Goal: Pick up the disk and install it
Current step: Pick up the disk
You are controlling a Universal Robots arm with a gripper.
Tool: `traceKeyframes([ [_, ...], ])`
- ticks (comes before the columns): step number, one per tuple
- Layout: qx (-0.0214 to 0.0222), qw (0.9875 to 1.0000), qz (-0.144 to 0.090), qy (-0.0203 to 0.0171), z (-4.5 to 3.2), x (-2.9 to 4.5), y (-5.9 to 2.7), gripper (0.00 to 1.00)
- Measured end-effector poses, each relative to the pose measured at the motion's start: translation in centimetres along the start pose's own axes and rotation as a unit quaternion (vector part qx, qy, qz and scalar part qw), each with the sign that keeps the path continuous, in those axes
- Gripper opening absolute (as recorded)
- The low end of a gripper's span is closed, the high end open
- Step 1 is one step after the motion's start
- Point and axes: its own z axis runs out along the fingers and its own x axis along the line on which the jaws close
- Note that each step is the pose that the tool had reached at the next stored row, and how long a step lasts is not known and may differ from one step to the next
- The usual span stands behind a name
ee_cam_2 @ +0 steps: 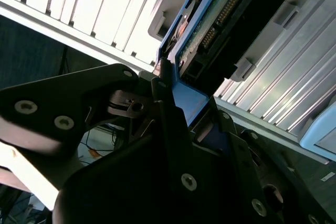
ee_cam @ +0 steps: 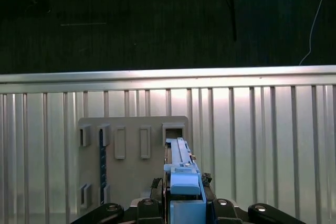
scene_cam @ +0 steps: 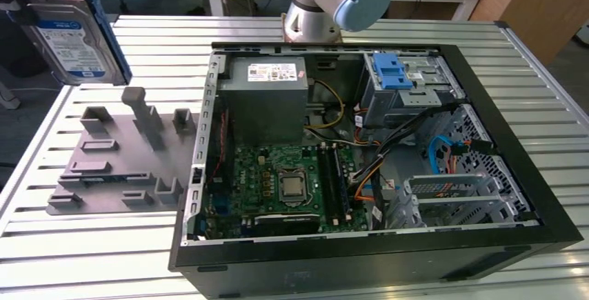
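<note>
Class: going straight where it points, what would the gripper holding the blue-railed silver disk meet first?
The gripper likely meets the grey slotted fixture plate on the ribbed metal table; depth unclear.

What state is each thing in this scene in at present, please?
Silver rectangular disk with blue plastic rails: held in the air off the slatted metal table, not yet installed.
Black pincer: shut on the disk's blue rail.
Black metal computer case: lying on its side, side panel off, inside exposed.
Grey plastic fixture plate: flat on the table beside the case.

Silver disk (scene_cam: 72,32) (blue rails (scene_cam: 109,35), white-and-blue label (scene_cam: 63,46)), green motherboard (scene_cam: 269,176).
</note>
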Motion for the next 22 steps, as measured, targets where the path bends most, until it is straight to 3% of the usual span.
traceKeyframes([
  [22, 0.0001, 1.0000, 0.000, 0.0000, -3.61, 0.02, 0.03, 0.37],
])
